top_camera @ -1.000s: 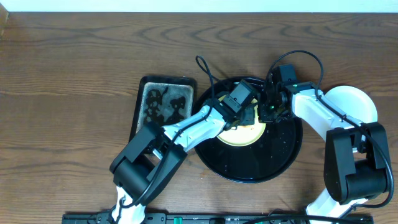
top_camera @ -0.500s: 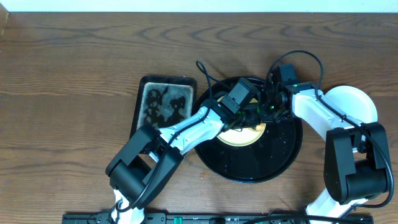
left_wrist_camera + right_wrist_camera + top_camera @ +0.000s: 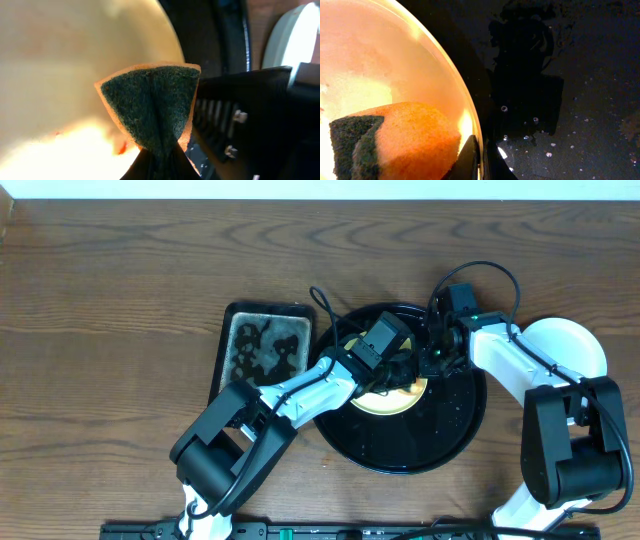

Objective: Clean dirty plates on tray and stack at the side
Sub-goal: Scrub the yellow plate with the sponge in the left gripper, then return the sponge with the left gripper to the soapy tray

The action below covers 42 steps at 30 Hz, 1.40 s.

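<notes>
1. Tray sits on the table directly ahead of both arm bases. Its bare black floor is wet and speckled with droplets, so it is serving as the wash zone.
2. Yellow plate lies flat in the far half of the tray, within reach of both arms.
3. Left hand is clenched on a sponge, pinched at the waist so it flares out, with the green scrub face toward the wrist camera. The sponge is at the plate surface near the right rim. Whether it is pressing is my guess, since contact isn't clear.
4. One small sauce fleck shows by the sponge, and the rest of the visible plate looks clean. Scrubbing seems nearly done.
5. Right hand is nipped shut across the plate's right rim, one finger inside and one outside. It is likely acting as an anchor so the plate doesn't skate under the sponge.
6. Farther left, just beside the tray, the pan holds suds and no sponge.
7. Far right, off the tray, is a pale plate, which I take for the stack spot. I can't tell whether it is one plate or two.
</notes>
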{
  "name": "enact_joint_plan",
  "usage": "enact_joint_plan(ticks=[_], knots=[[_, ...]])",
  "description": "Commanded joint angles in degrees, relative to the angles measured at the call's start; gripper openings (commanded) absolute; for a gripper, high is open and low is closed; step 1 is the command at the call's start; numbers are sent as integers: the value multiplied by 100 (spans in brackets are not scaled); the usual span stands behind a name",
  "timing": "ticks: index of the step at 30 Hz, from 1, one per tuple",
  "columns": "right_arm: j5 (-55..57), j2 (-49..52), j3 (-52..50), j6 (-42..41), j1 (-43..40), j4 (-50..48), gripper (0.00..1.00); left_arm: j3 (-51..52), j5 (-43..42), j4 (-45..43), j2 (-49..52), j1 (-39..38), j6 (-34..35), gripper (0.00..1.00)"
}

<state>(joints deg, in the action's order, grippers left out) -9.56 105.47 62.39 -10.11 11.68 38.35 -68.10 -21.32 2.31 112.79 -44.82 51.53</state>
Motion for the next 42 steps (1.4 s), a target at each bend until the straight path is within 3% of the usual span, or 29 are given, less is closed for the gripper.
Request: enact_joint_plan(ticks=[1,12,25,32,42], knots=[[33,68,-149,-11,39,127,1,17,-76,-31,227,-26,240,7],[33,68,-149,-11,39,129,1,17,-46,-109,708,-24,203,7],[50,68,-149,11,39,168,1,17,957,1189,520,798,-776,7],[120,68,-149,9,35,170,1,17,1622,2273,249,1080,-1261,8],[120,68,-149,9,35,173,1,-7,3543,2326,-640,1095,-2151,8]])
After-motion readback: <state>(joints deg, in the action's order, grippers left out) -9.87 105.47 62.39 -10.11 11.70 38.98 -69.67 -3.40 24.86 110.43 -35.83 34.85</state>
